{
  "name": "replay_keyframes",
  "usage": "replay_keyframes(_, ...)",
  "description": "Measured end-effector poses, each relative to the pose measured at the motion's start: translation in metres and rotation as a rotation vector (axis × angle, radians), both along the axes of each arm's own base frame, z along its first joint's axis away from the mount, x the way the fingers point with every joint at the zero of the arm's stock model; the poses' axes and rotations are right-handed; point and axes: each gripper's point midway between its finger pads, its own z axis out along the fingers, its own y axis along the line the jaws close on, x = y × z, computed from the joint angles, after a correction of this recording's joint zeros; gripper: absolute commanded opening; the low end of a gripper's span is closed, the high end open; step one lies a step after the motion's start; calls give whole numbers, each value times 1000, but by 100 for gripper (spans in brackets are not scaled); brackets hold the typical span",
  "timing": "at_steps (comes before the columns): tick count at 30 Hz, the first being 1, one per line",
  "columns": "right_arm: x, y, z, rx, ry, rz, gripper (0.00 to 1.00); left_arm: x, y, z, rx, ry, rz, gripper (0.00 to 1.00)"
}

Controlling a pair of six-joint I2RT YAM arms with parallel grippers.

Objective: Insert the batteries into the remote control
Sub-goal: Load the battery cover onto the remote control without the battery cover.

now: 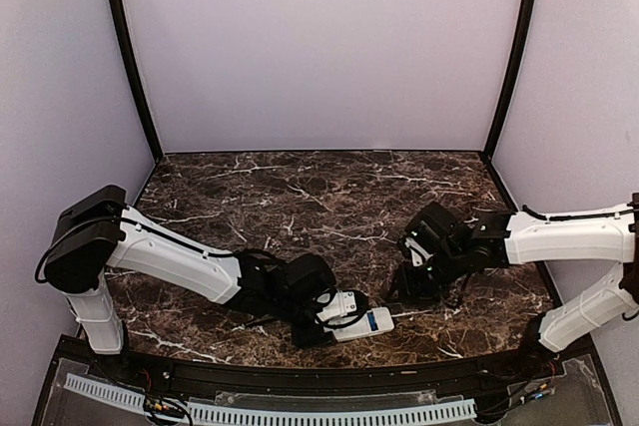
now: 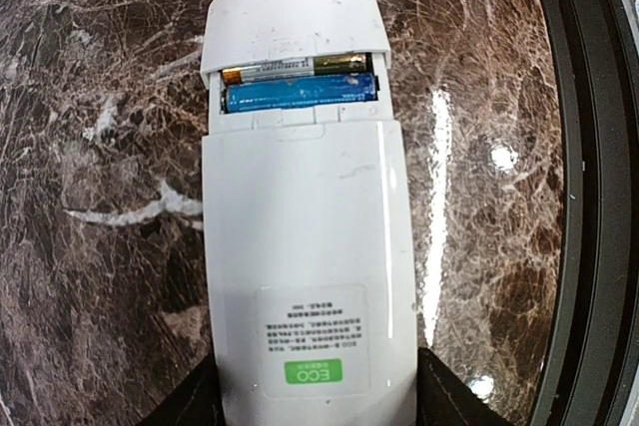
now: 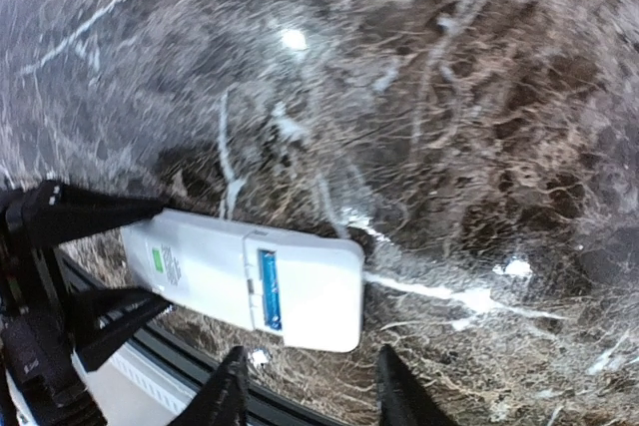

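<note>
Left gripper (image 2: pixel 318 401) pinching remote control (image 2: pixel 305 246) by label end — 2 batteries (image 2: pixel 300 83) sitting in its open bay, right gripper (image 3: pixel 312 386) hovering spread nearby.

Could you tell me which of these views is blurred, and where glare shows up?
Right wrist: blurred, the marble table streaky and the remote control soft. Left wrist: sharp, batteries crisp, with a glare streak on the marble beside the remote. Top external: evenly lit.

The remote control (image 2: pixel 305 236) is showing a plain white back. Its label (image 2: pixel 313 331) is carrying dark print on white above a green ECO band. Of the batteries (image 2: pixel 300 93), one is showing blue, the other gold and silver with an orange end. The table (image 1: pixel 329 197) is displaying dark brown marble with white veining.
</note>
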Motion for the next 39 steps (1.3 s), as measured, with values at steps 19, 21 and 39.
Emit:
replay_keyframes(19,-10,-5,-55,90,136,-9,29,0,-5,0,-16,1,-4,61)
replay_keyframes(21,-10,-2,-54,100,136,-4,27,1,-5,0,-16,1,-4,60)
replay_keyframes(39,-15,10,-51,134,153,14,18,1,-6,0,-16,2,-4,60)
